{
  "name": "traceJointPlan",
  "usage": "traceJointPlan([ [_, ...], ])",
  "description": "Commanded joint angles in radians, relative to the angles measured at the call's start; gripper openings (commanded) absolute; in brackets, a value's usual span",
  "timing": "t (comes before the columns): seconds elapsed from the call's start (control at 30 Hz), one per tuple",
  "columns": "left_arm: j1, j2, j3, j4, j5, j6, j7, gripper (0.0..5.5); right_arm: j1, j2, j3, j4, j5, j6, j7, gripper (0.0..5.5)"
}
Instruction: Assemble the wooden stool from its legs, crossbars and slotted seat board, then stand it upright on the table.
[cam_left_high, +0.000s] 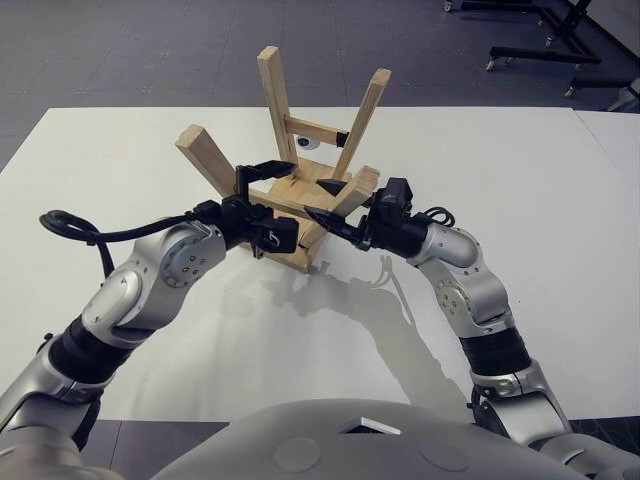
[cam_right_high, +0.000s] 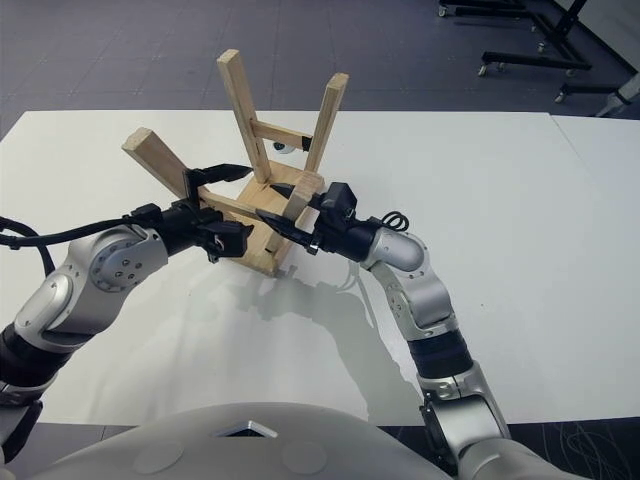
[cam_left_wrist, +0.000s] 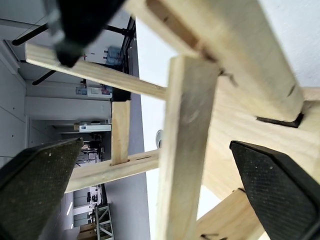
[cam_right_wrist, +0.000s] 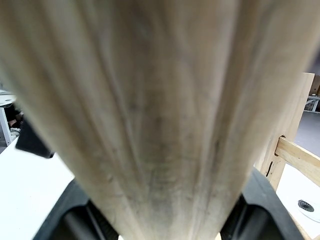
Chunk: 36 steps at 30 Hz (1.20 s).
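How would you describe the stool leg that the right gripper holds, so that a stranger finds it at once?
On the white table lies the wooden stool, tipped over with its four legs in the air. Look at the near leg on the robot's right. It alone is clamped between the fingers of the right gripper.

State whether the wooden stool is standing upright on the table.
Not upright: the stool is upside down and tipped, legs pointing upward, seat board tilted beneath them against the table.

Pale wooden stool (cam_left_high: 300, 190) tilted legs-up on the table (cam_left_high: 520, 160), seemingly assembled.
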Motion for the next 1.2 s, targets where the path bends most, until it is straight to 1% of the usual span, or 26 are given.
traceJointPlan([
  [0.03,0.014,-0.055,-0.017,0.019,0.044,-0.002,0.003,5.4,-0.001,-0.001,0.022,0.0,-0.017,0.042,0.002,2.06],
  [0.27,0.017,-0.134,-0.001,0.056,0.121,-0.009,0.053,5.4,-0.007,0.001,0.026,-0.015,-0.021,0.06,-0.008,2.06],
  [0.67,0.026,-0.171,0.022,0.057,0.133,-0.025,0.028,5.4,-0.01,-0.001,0.034,-0.02,-0.035,0.073,-0.013,2.06],
  [1.2,0.007,-0.19,0.064,0.049,0.129,-0.03,0.003,5.4,-0.001,-0.009,0.058,0.002,-0.08,0.06,-0.013,2.06],
])
